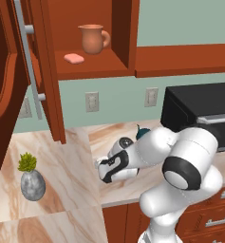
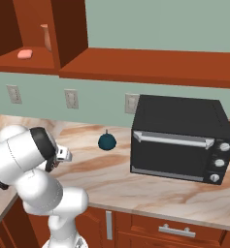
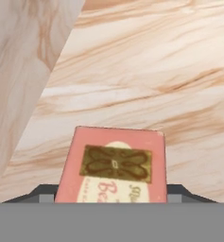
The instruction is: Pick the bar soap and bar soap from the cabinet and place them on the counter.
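A rectangular bar soap (image 3: 116,165) with a reddish rim, a brown ornament and a pale centre sits between my dark fingertips (image 3: 38,194) in the hand view. My gripper (image 1: 103,172) is shut on it, low over the beige marble counter (image 1: 61,152) near the corner. The plain salmon-pink bar soap (image 1: 74,58) lies on the lower shelf of the open reddish-brown cabinet (image 1: 118,28), and it is also in the right base view as the pink bar soap (image 2: 25,54). In the left base view the held bar is hidden behind my hand.
A terracotta mug (image 1: 92,39) stands behind the pink bar. The open cabinet door (image 1: 40,71) with its grey bar handle hangs at the left. A black oven (image 2: 179,138) and a teal round object (image 2: 106,141) are on the counter; a potted plant (image 1: 32,178) stands at the left.
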### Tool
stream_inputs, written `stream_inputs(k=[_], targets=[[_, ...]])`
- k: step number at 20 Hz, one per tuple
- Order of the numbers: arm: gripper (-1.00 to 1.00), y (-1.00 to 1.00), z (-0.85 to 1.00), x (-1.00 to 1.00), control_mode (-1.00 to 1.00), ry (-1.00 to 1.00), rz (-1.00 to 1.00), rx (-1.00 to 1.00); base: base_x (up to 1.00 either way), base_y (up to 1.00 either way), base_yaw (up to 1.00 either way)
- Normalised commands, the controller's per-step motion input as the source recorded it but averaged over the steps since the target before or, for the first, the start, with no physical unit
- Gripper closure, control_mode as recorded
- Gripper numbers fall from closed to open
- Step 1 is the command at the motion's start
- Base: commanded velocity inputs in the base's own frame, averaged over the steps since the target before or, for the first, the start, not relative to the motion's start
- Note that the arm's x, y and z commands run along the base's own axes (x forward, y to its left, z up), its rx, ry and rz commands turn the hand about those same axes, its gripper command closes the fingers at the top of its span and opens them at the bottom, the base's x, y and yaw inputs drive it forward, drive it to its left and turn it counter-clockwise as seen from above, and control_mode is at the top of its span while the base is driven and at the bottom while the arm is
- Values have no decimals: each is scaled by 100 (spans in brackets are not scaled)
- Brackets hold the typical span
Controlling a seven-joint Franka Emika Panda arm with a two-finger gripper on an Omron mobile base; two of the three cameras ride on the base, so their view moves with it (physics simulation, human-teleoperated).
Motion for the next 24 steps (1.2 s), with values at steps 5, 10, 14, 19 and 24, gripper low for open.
stream_inputs(k=[5, 10, 14, 19, 24], targets=[[-100, 0, -29, 11, -100, 1, 0, -1, 0, 0, 0], [-100, 0, -4, -1, -100, 0, 0, -3, 0, 0, 0], [-100, 0, 0, -4, -100, -4, 0, -1, 0, 0, 0], [-100, 0, 11, -1, -100, -5, 1, 0, 0, 0, 0], [-100, 0, 39, -1, -100, -6, 2, 0, 0, 0, 0]])
